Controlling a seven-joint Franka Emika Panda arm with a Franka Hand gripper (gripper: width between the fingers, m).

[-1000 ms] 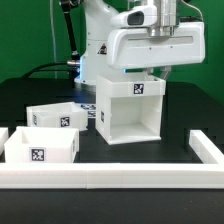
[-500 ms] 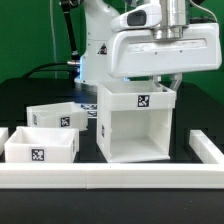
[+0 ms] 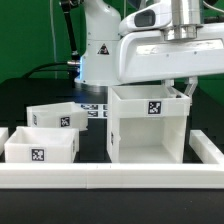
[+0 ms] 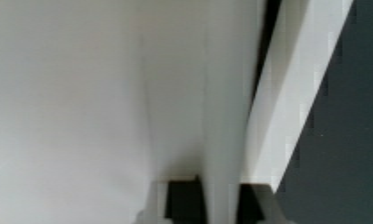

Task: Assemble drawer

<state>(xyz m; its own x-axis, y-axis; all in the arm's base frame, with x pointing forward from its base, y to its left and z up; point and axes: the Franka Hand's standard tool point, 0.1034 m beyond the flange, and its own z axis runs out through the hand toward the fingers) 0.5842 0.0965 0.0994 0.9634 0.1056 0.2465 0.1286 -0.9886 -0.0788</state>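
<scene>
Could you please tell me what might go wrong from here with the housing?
The claw pinches only the thin top wall of the housing, so it might tilt or slip. The housing sits near the border rail on the exterior view's right; sliding that way could jam it.

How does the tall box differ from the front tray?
The tall box is high, with its open side facing the camera; the front tray is low and opens upward. The claw grips the tall box; the front tray lies free. Both are white and tagged.
</scene>
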